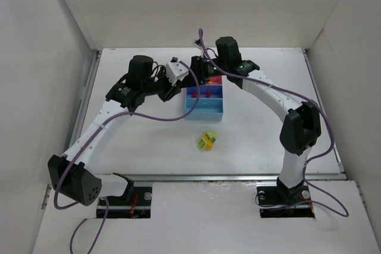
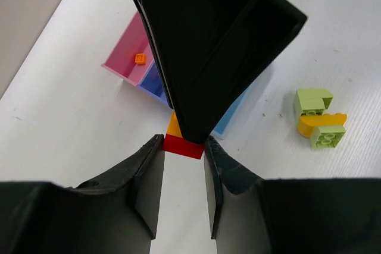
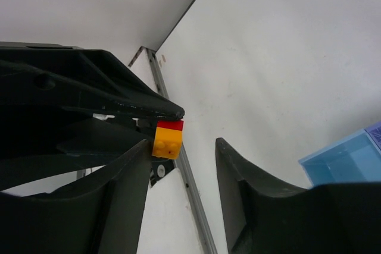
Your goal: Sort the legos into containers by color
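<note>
l gripper [image 2: 183, 149] is pinched tight on a red brick [image 2: 184, 146], one finger on each side. an orange brick [image 2: 174, 127] is stuck to the red one on its far side. in the top view the pair sits just left of the tray [image 1: 186, 106], by the pink/dk blue end, not over any compartment.

r gripper [image 3: 184, 144] comes in from the opposite side, nose to nose w/ the l one. its jaws stand wide apart and grip nothing. the orange brick is right at the inner edge of one of its fingers (touching or just off it, can't tell).

the tray has 3 joined bins in a row:
- pink bin [image 2: 122, 63] is at the far end, w/ two small orange pieces [image 2: 140, 58] lying on its floor.
- dk blue bin [image 2: 153, 81] is in the middle, w/ small red pieces [image 1: 194, 94] in it per the top view.
- light blue bin [image 1: 204, 111] is nearest the arm bases.

loose on the table [image 1: 268, 123], near the light blue end but apart from the tray, are a lime-green brick [image 2: 312, 100], a yellow brick [image 2: 321, 124] and a 2nd lime-green brick [image 2: 326, 139]. all 3 are clumped together and touching.
</note>
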Robot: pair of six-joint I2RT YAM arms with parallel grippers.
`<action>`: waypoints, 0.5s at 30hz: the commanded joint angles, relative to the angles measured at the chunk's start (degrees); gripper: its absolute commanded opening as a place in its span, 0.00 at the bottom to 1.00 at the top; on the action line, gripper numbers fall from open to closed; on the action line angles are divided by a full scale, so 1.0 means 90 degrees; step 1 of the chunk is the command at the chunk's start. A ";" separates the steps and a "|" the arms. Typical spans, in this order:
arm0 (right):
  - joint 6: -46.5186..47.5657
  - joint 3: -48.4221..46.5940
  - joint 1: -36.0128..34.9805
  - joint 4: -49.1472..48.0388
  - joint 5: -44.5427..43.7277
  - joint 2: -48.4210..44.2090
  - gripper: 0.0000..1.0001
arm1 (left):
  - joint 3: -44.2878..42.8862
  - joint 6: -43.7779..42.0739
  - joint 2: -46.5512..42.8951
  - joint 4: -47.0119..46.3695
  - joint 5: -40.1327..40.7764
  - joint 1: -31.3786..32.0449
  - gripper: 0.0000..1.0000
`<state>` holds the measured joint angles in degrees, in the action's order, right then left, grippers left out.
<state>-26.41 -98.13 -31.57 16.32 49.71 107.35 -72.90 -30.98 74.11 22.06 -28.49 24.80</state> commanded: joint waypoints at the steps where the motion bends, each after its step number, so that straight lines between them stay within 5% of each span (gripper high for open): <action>1: 0.0005 -0.0396 -0.0027 -0.0045 0.0043 0.0025 0.52 | -0.0288 0.0112 -0.0041 -0.0196 -0.0135 0.0038 0.00; 3: 0.0005 -0.0396 -0.0027 -0.0114 0.0043 0.0025 0.43 | -0.0288 0.0112 -0.0041 -0.0196 -0.0135 0.0038 0.00; 8: 0.0005 -0.0512 -0.0086 -0.0114 0.0101 0.0083 0.42 | -0.0288 0.0171 -0.0041 -0.0196 -0.0135 0.0038 0.00; 15: 0.0005 -0.0513 -0.0086 -0.0114 0.0101 0.0142 0.00 | -0.0288 0.0171 -0.0041 -0.0254 -0.0038 0.0038 0.00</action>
<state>-27.14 -100.16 -31.88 16.43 49.71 108.14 -72.93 -30.30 74.19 22.20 -27.99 24.77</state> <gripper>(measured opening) 0.069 0.264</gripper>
